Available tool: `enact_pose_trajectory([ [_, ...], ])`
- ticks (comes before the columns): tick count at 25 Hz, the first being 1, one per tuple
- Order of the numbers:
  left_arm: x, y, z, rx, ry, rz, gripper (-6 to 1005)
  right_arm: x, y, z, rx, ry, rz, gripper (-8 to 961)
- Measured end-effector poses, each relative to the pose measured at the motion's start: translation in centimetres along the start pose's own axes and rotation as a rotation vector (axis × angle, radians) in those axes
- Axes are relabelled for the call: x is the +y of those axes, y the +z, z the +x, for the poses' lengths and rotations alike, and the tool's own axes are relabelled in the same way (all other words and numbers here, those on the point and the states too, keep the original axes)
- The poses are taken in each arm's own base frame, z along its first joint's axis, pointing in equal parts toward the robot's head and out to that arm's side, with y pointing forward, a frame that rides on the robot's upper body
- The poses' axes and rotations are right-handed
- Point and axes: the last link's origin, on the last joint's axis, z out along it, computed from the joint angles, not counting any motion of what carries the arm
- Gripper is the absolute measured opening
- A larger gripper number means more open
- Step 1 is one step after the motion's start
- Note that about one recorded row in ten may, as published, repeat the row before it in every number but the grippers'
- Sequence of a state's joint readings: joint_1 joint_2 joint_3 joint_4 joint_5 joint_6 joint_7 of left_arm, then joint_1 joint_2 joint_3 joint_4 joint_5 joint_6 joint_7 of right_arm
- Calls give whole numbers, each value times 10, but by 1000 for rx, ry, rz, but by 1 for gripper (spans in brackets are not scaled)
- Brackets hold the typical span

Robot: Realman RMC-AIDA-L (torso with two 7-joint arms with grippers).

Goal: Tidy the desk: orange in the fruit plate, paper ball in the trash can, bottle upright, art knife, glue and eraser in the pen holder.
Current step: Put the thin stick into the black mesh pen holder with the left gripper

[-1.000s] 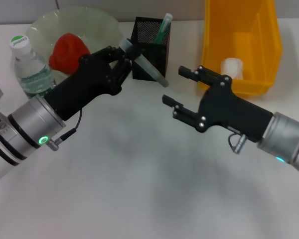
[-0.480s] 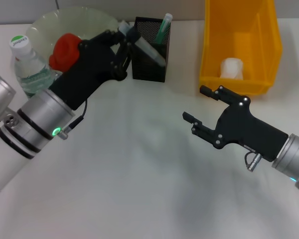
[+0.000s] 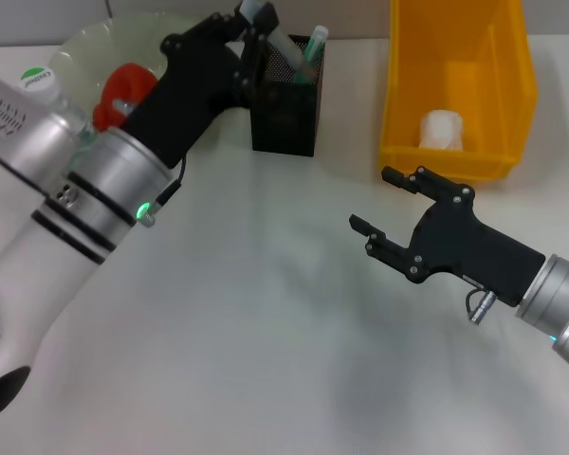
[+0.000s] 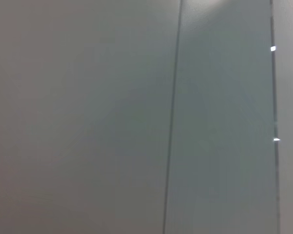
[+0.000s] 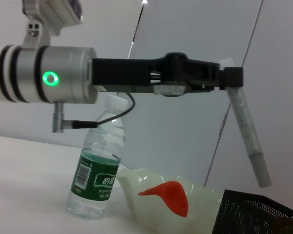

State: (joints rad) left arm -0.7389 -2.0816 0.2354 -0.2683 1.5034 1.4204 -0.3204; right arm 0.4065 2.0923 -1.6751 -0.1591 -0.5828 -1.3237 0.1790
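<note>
My left gripper [image 3: 253, 26] is shut on the glue [image 3: 284, 47], a grey tube held slanting, its lower end just over the black mesh pen holder [image 3: 284, 109]. The right wrist view shows the glue [image 5: 247, 142] hanging above the pen holder [image 5: 249, 214]. The green art knife [image 3: 313, 47] stands in the holder. The orange [image 3: 123, 90] lies in the pale green fruit plate [image 3: 81, 43]. The bottle [image 5: 97, 178] stands upright beside the plate. A paper ball [image 3: 442, 128] sits in the yellow trash can [image 3: 455, 57]. My right gripper [image 3: 372, 199] hovers open over the desk. The eraser is out of view.
The left forearm [image 3: 95, 199] crosses the desk's left side and hides most of the bottle in the head view. The left wrist view shows only a plain grey wall [image 4: 136, 117]. Bare white desk [image 3: 266, 332] lies in front.
The left gripper has risen and moved back, carrying the glue from in front of the pen holder to above it. The right gripper drew back toward the right front, then held still.
</note>
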Motion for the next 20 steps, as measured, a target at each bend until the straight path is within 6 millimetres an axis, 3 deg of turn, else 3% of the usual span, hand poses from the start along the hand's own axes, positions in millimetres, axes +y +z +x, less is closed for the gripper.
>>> enact_pose_trajectory([
  [9,-10,28,-3,-67,9,60,157,-1,2,-2,-8,-6,-2,647],
  [20,-16,36,-7,-120,71,97,155,-5,8,-5,-16,-19,-7,647],
])
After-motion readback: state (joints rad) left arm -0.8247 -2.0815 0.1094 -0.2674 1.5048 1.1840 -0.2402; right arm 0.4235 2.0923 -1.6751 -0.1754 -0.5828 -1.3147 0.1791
